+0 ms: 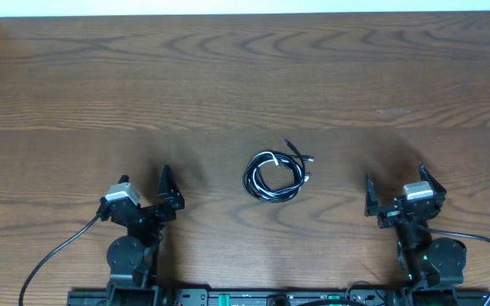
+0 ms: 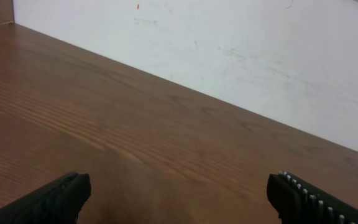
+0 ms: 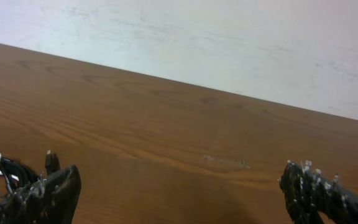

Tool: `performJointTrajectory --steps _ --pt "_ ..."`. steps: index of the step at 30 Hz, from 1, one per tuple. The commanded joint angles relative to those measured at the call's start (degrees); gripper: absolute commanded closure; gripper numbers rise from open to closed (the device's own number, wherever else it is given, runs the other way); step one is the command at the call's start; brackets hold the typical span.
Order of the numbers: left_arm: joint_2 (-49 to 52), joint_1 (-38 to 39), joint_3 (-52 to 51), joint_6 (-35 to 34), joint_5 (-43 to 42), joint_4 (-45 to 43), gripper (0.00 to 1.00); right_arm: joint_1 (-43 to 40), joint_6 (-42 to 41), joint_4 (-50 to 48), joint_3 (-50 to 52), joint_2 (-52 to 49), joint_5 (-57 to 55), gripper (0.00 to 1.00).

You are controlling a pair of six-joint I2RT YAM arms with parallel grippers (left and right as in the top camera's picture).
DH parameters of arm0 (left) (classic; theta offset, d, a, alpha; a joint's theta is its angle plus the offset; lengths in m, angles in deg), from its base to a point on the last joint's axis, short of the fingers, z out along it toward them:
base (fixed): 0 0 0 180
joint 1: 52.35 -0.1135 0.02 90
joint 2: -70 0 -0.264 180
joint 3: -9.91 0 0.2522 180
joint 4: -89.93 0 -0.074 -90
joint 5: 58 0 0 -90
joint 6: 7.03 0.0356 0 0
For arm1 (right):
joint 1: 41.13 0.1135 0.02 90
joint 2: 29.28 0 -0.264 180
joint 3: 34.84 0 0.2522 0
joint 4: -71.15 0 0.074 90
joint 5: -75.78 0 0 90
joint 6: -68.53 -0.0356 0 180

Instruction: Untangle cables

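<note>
The cables [image 1: 274,175] lie as a small coiled bundle of thin black cords with a white section at the middle of the wooden table, plug ends sticking out at its upper right. In the right wrist view part of the bundle [image 3: 2,169] shows at the left edge, behind the left finger. My left gripper [image 1: 167,189] is open and empty, to the left of the bundle and apart from it. My right gripper [image 1: 394,191] is open and empty, to the right of the bundle. The left wrist view shows only bare table between the open fingers [image 2: 179,196].
The wooden table [image 1: 245,76] stretches far behind the bundle to a pale wall [image 2: 229,43]. A faint scuff mark [image 3: 225,162] lies on the wood ahead of the right gripper. Thicker black arm cables [image 1: 54,255] trail at the front edge.
</note>
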Motion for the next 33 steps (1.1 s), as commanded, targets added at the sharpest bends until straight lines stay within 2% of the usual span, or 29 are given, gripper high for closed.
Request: performJointTrajectory --steps 1,33 --pt "-0.3 -0.3 -0.7 0.7 0.8 2.9 0.04 0.3 0.3 0.2 0.1 0.3 -0.4 0.01" --pt "-0.3 -0.3 -0.7 0.7 0.8 2.9 0.04 0.3 0.4 0.3 0.1 0.3 -1.1 0.01"
